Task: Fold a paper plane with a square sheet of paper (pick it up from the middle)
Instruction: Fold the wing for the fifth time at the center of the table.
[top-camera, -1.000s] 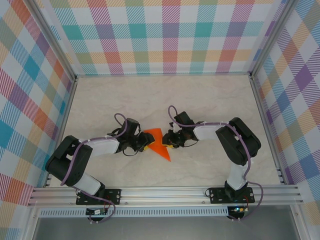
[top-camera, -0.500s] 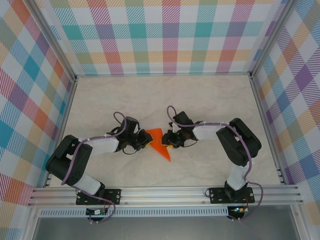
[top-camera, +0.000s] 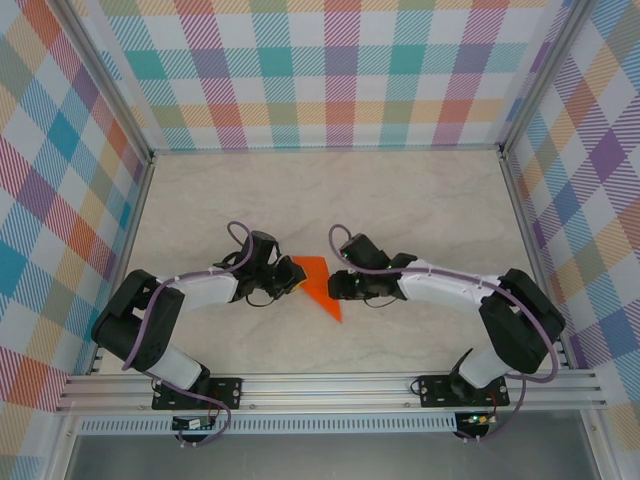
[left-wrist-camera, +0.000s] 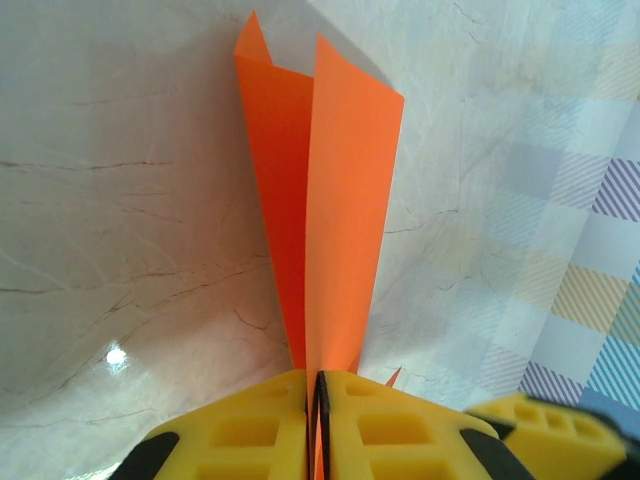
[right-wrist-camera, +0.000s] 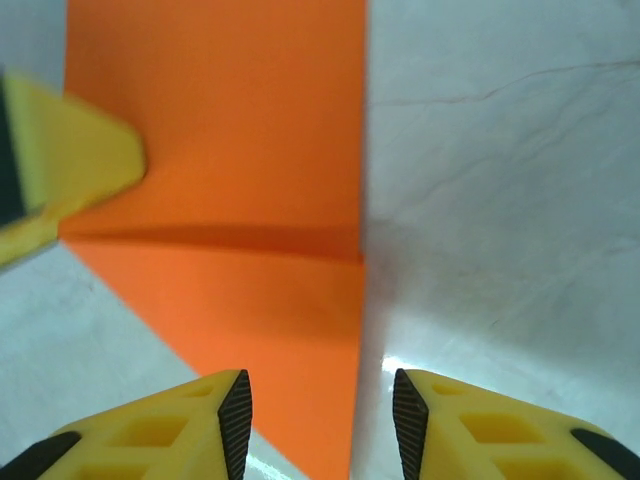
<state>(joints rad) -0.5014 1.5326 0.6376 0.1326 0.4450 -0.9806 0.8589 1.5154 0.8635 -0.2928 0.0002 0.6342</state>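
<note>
Paper plane (top-camera: 318, 285): bright orange, folded to a narrow dart, at the middle of the surface (top-camera: 420, 210) between the two tools; tip toward the near edge, wide end away from it.
Left tool (top-camera: 291, 284): clamped on the paper plane from its left side; in the left wrist view, yellow fingers (left-wrist-camera: 250, 430) pressed together with the orange sheet pinched in the seam.
Fold, left wrist view: two orange flaps reaching away from the pinch side by side, a crease between them, far corners pointed.
Right tool (top-camera: 334, 286): jaws apart, nothing gripped, just beside the plane's right edge.
Right wrist view: one yellow finger (right-wrist-camera: 170, 430) above the orange paper, the other above bare marbled surface, the paper's straight edge running between them; a crease crossing the sheet; a yellow finger (right-wrist-camera: 80, 170) of the left tool at the left margin, against the paper.
Surroundings: checked walls (top-camera: 340, 70) on three sides.
</note>
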